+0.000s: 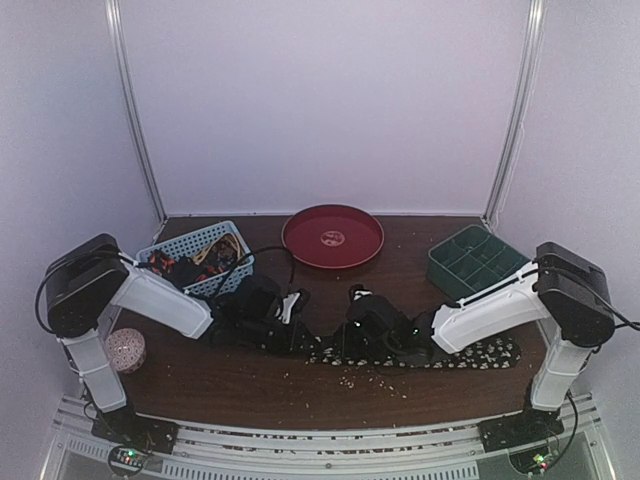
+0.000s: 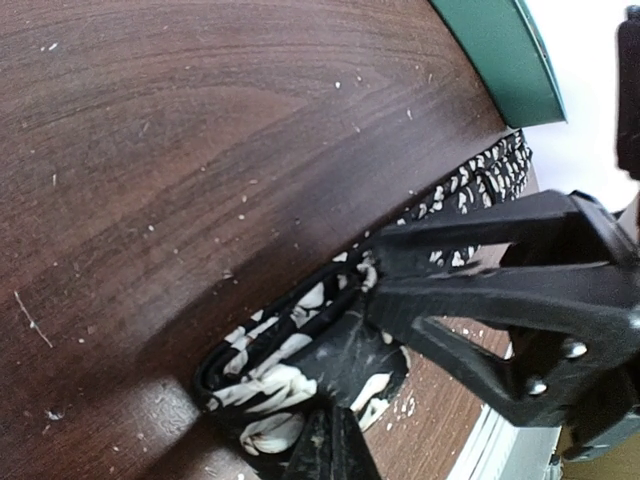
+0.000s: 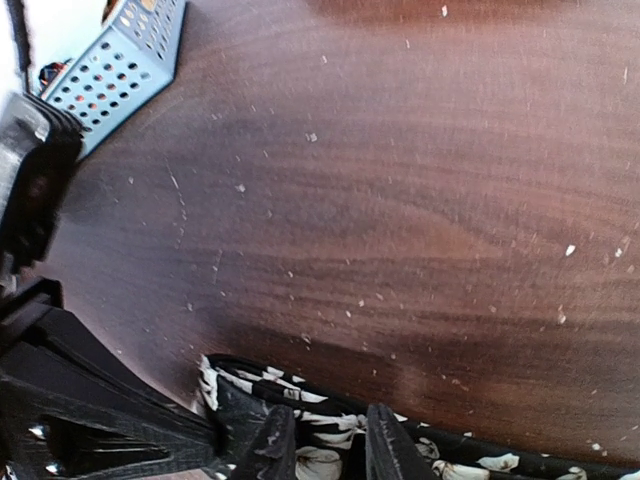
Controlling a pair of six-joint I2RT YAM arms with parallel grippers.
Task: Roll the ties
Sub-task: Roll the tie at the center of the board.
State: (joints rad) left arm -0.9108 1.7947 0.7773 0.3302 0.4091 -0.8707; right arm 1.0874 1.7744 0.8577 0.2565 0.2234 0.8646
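Observation:
A dark tie with a pale pattern (image 1: 480,352) lies along the near part of the table, running right from the two grippers. Its left end is folded into a thick bundle (image 2: 260,375), also seen in the right wrist view (image 3: 266,381). My left gripper (image 1: 292,325) meets that bundle from the left, its jaws (image 2: 335,400) closed on the folded fabric. My right gripper (image 1: 350,338) meets it from the right, its two fingers (image 3: 330,450) straddling the fold with fabric between them. Other ties, orange and dark, lie in a blue basket (image 1: 222,238).
A red plate (image 1: 370,225) stands at the back middle and a green compartment tray (image 1: 440,262) at the back right. A round speckled pinkish ball (image 1: 126,350) sits at the near left. Pale crumbs (image 1: 365,380) are scattered on the wood in front of the tie.

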